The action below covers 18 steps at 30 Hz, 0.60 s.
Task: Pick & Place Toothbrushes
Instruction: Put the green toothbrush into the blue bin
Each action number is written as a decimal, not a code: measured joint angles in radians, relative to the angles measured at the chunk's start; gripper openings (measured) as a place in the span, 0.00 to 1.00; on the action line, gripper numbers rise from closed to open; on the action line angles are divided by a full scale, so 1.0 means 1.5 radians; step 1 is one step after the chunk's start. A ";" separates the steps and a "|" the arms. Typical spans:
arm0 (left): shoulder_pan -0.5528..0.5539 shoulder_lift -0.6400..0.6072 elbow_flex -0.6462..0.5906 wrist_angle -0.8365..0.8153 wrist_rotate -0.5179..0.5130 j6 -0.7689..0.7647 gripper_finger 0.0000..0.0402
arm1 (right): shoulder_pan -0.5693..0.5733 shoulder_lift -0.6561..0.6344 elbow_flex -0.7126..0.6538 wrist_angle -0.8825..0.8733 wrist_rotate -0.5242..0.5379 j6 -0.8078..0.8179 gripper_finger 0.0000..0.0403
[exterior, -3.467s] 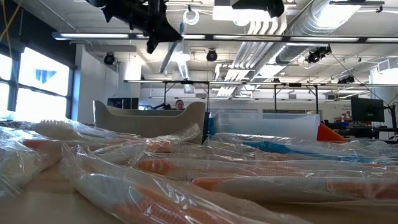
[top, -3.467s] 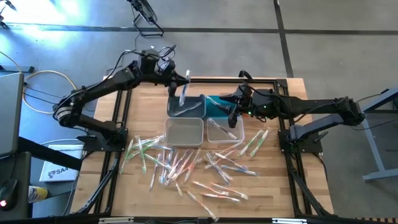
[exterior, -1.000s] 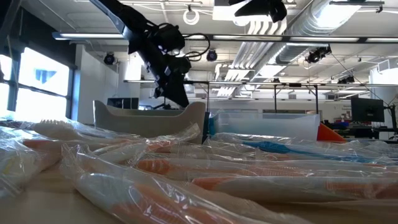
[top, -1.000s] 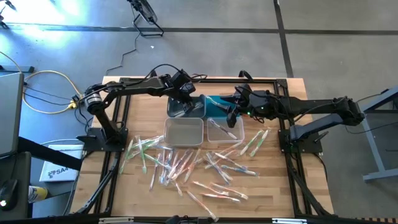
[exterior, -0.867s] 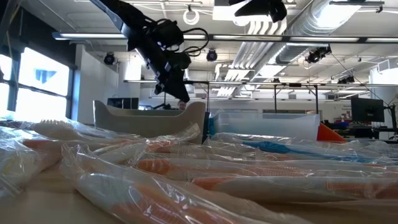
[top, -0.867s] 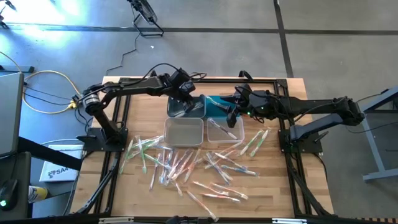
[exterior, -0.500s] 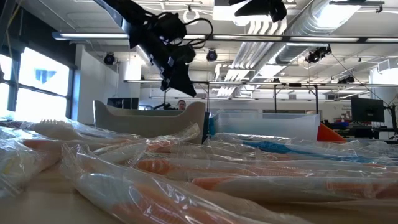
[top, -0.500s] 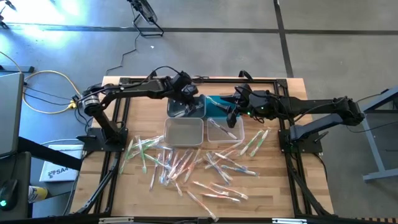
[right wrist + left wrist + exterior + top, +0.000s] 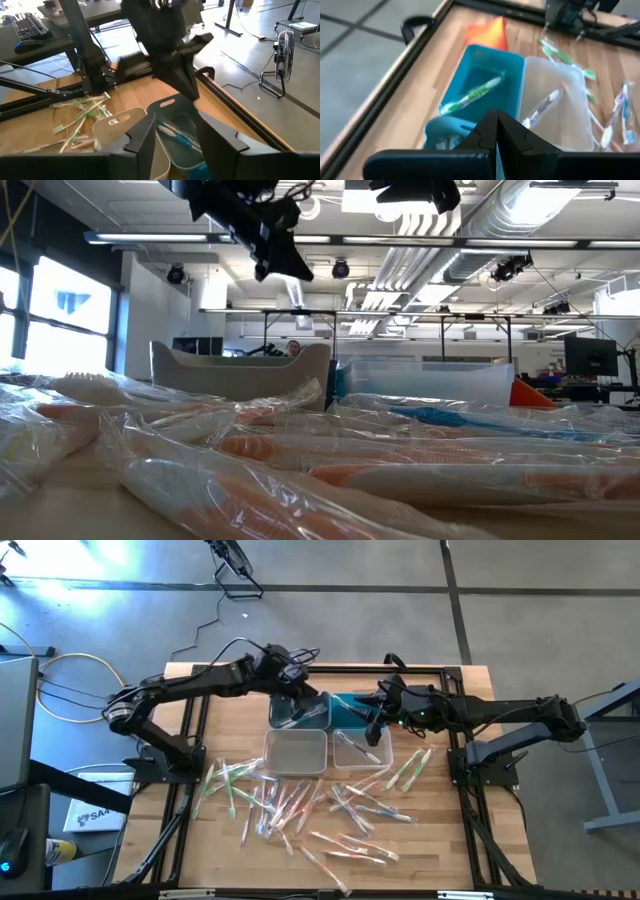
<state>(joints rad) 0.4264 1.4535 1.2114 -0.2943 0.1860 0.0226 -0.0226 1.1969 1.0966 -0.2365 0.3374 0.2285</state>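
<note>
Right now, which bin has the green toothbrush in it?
The blue bin beside the orange cloth: the green toothbrush lies inside it. The clear bin next to it holds a whitish toothbrush.

toothbrushes [image 9: 300, 805] | wrapped | scattered flat on table | some in bins
</note>
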 joint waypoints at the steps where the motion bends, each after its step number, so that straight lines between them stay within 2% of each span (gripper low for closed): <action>1: -0.001 -0.009 0.000 0.000 -0.002 0.001 0.00 | 0.000 0.000 0.000 0.000 0.000 0.000 0.32; 8: 0.000 -0.077 -0.052 0.000 -0.027 0.013 0.00 | 0.000 -0.005 0.000 -0.038 0.002 -0.005 0.25; 18: -0.001 -0.246 -0.188 0.047 -0.039 -0.015 0.00 | 0.000 -0.054 0.000 -0.095 0.002 0.020 0.16</action>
<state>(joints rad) 0.4252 1.0839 0.9297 -0.2235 0.1278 -0.0006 -0.0227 1.1156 1.0966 -0.3787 0.3408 0.2579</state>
